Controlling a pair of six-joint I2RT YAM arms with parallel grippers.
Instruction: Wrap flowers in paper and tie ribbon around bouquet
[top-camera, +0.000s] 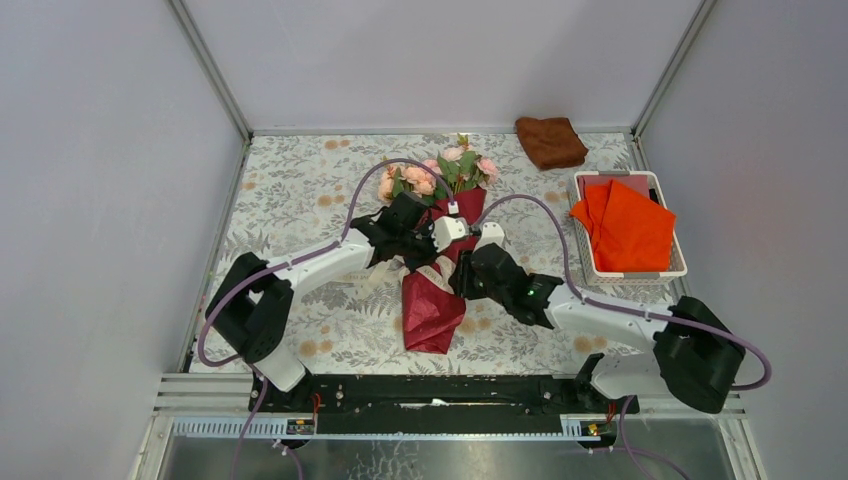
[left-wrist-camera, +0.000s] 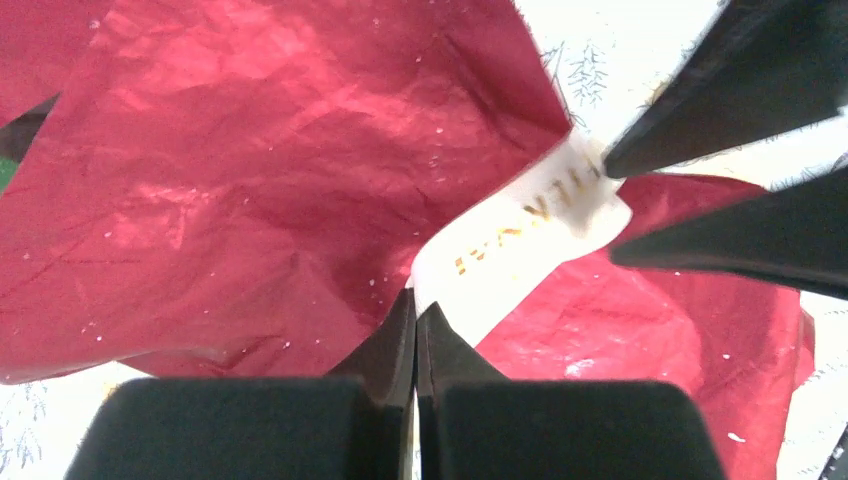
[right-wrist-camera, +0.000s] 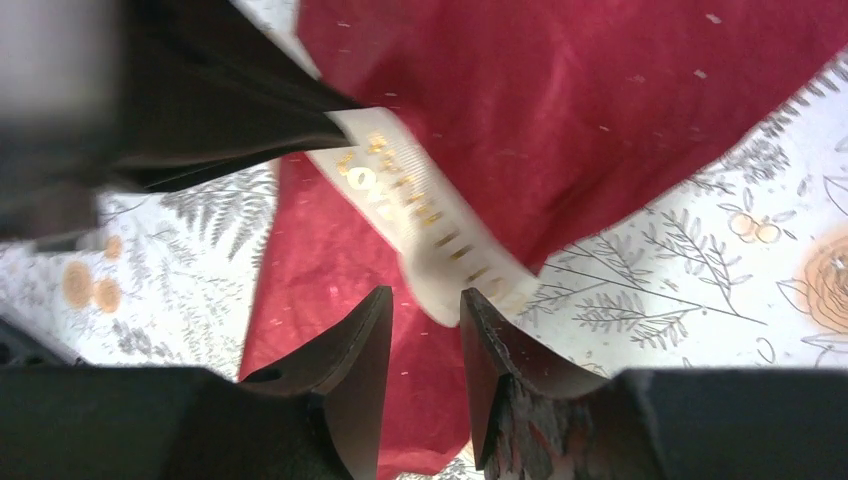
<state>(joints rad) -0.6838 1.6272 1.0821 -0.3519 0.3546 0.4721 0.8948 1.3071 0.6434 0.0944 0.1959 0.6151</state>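
Writing: gold capitals run along the ribbon (right-wrist-camera: 430, 235); one stretch may read "LOVE", the rest is too blurred to read.
Ribbon: cream-white and flat, stretched across the paper (top-camera: 432, 310) between the two sets of jaws.
Left jaws: closed tight, pinching one end of the ribbon.
Right jaws: part open, with a tip on either side of the ribbon's other end; no clamp on it shows.
Paper: dark red and crinkled, wrapped round the stems, lying mid-worktop with its tail toward the arm bases.
Flowers (top-camera: 440, 175): pink roses and green leaves sticking out of the paper's far end.
Worktop (top-camera: 300, 200): pale, printed with grey ferns and orange blooms.
Far right corner: a folded brown cloth (top-camera: 550, 142).
Right edge: a white basket (top-camera: 630, 272) holding orange sheets (top-camera: 625, 230).
Room: plain grey-white walls (top-camera: 100, 150) on three sides, with metal rails at the corners.
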